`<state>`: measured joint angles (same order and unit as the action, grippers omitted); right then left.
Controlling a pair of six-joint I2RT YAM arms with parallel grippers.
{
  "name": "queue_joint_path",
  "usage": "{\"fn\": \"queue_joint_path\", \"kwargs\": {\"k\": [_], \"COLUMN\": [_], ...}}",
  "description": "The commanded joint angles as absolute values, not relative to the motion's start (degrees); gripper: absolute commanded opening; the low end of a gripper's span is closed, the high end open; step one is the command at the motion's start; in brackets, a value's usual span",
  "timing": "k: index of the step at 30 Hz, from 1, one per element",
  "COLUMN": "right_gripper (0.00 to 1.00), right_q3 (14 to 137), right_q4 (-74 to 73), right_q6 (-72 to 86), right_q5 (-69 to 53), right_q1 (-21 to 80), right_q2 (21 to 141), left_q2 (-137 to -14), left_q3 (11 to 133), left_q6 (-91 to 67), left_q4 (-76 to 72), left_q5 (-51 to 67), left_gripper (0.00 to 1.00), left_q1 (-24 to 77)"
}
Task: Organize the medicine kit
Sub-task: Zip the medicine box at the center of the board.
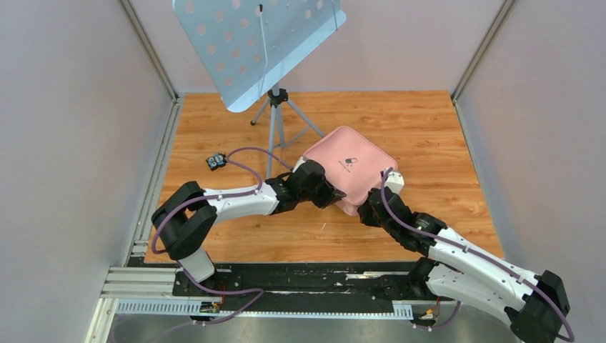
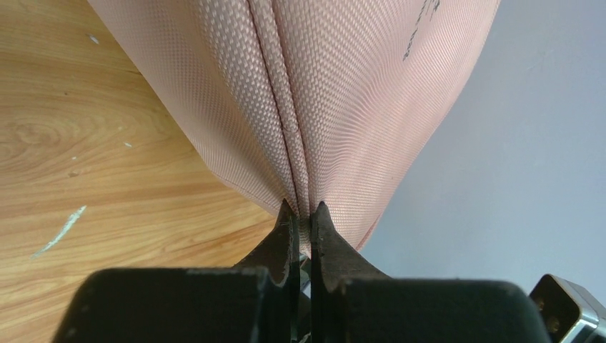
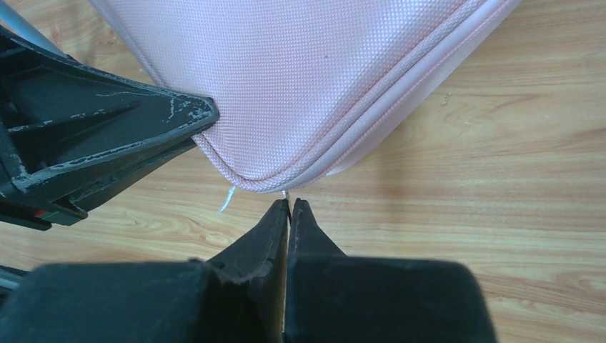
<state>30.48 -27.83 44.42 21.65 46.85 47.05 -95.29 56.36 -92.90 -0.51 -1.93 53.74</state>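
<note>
Left wrist view: left hand (image 2: 301,214) pinches the medicine kit (image 2: 336,93) at its seam; right wrist view: right hand (image 3: 289,209) sits closed by a corner. Only top external shows the pill logo (image 1: 349,161), lettering unreadable.

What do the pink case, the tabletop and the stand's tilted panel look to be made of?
The medicine kit: woven synthetic fabric, matte, with a fine grid weave and a piped edge seam. The table: wood or wood-look laminate, smooth, with grain lines. The stand panel: probably painted sheet metal, pale blue-grey, with punched round holes.
</note>
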Motion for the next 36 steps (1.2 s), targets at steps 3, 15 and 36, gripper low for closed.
{"fn": "queue_joint_path", "kwargs": {"k": [3,15,36], "right_gripper": [0.0,0.0,0.03], "right_q3": [33.68,34.67,34.26], "right_q4": [-36.42,-40.28,-41.83], "right_q6": [46.92,52.08,54.02], "right_q5": [32.26,33.08,30.25], "right_q1": [45.26,45.35,45.35], "right_q2": [50.88,53.4,48.23], "left_q2": [-91.09,-89.86,-84.57], "left_q3": [54.56,54.77,48.75], "left_q6": [-87.93,-83.38,-81.15], "left_q4": [9.17,12.58,14.19], "left_q5": [-6.64,-6.75,-7.91], "left_gripper": [0.0,0.0,0.0], "left_q1": [51.4,50.16,47.92]}}
